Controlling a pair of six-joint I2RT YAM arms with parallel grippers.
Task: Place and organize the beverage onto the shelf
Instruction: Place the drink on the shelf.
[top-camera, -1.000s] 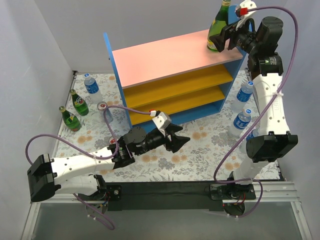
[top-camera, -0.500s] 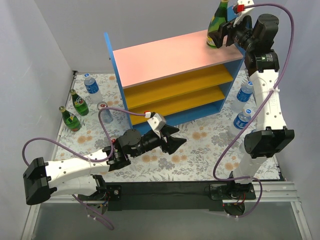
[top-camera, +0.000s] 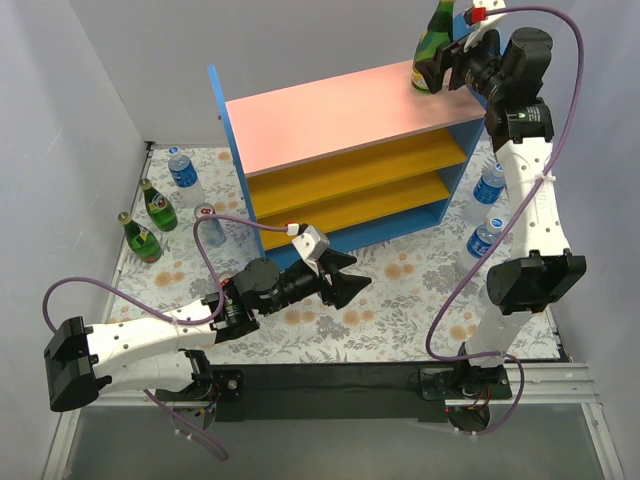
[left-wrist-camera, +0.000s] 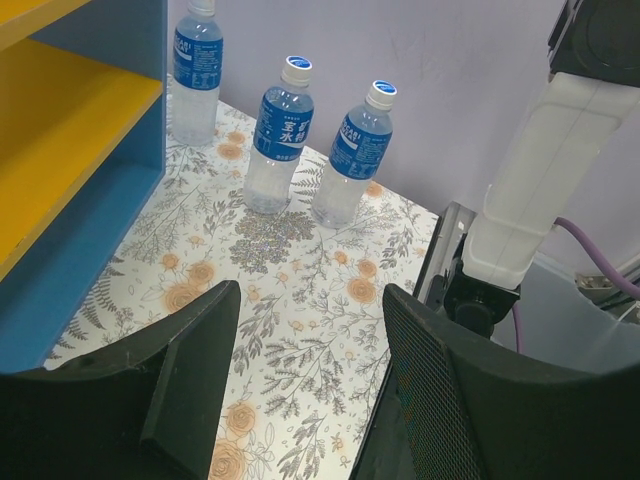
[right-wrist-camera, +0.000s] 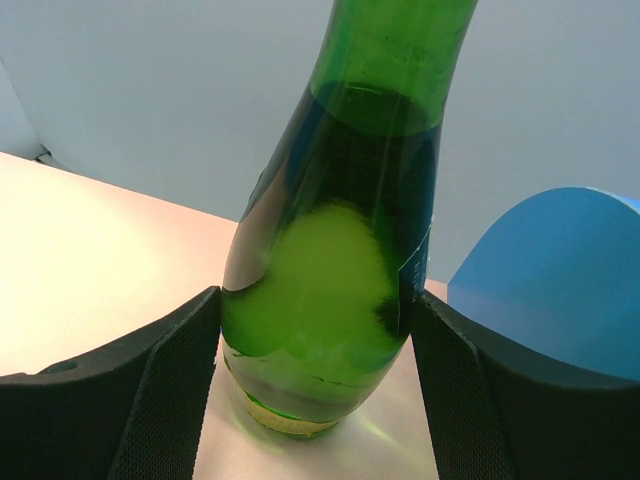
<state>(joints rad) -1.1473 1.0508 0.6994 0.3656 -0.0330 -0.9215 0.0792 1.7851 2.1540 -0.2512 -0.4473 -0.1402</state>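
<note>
The right claw grips a green bottle upright on the shelf's pink top, at its right end. The left claw hangs open and empty over the bench. Plastic bottles and two green bottles stand unshelved, so the task looks barely begun.

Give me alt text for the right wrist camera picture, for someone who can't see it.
A green glass bottle, leaning slightly, fills the frame, gripped between the two black fingers of the right gripper. Its base is low over the shelf's pink top board, with a rounded blue side panel at right.
</note>
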